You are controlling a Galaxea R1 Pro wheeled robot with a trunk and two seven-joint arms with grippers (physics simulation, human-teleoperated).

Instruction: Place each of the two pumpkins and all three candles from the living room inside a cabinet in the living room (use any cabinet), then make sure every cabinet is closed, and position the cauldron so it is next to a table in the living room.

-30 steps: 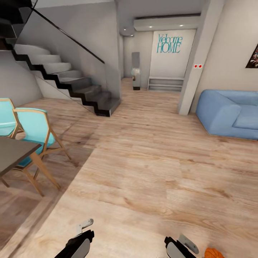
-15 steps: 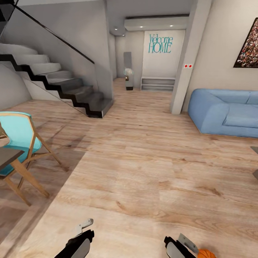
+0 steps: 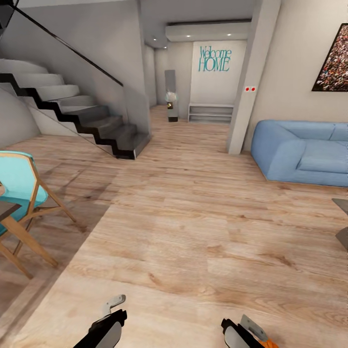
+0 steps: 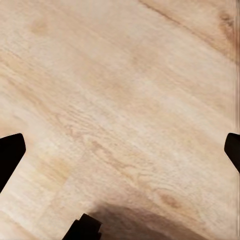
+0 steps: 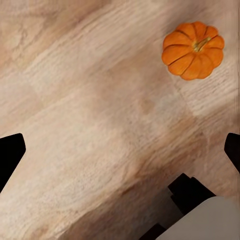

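Note:
One orange ribbed pumpkin (image 5: 193, 43) lies on the wooden floor ahead of my right gripper (image 5: 120, 152), well clear of its dark fingertips (image 5: 11, 154). That gripper is open and empty. In the head view a sliver of the pumpkin (image 3: 269, 344) peeks out at the bottom edge beside my right arm (image 3: 239, 333). My left gripper (image 4: 120, 150) is open over bare floor. A grey corner that may be the table (image 3: 341, 205) shows at the right edge. The candles, the cabinet and the cauldron are out of view.
A blue sofa (image 3: 304, 152) stands at the right by a white pillar (image 3: 246, 82). Dark stairs (image 3: 92, 121) rise at the left. A teal chair (image 3: 19, 181) and a dark dining table corner (image 3: 6, 211) sit at the near left. Wooden floor stretches ahead toward the hallway.
The whole head view has swung to the right: chair and stairs slid left, more sofa and a wall picture came in. The pumpkin has slipped almost off the bottom edge. Both arms look unmoved.

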